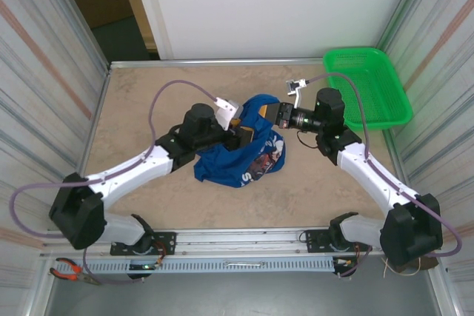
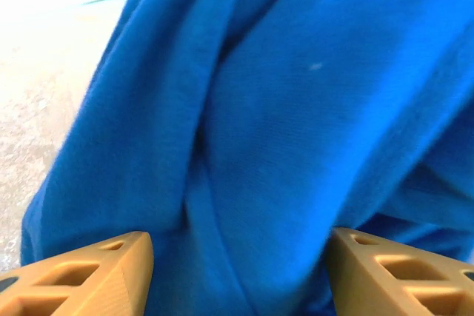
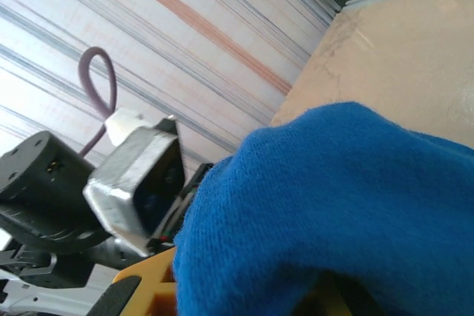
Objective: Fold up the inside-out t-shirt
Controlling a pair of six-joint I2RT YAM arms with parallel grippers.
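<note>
Between the two grippers, the inside-out t-shirt [image 1: 244, 155] lies bunched in a royal-blue heap at mid-table, its printed graphic [image 1: 265, 162] turned toward the near right. The left gripper [image 1: 241, 135] reaches into the heap from the left with its jaws apart. Its wrist view shows blue folds and a seam ridge filling the gap just ahead of the fingertips, not pinched. The right gripper [image 1: 275, 114] meets the heap's far-right edge, closed together on a raised fold. In its wrist view the cloth drapes over the fingers and hides them.

Bare table [image 1: 141, 109] opens out to the left of the left gripper and beyond both grippers up to the far rim. A narrower strip runs on the near side, between the heap's hem and the arm bases. Beyond and to the right of the right gripper, a green basket [image 1: 368, 90] fills the far-right corner, well apart from the shirt. Striped walls [image 1: 44, 72] close both sides of the table, and the right arm's elbow sits near the right edge.
</note>
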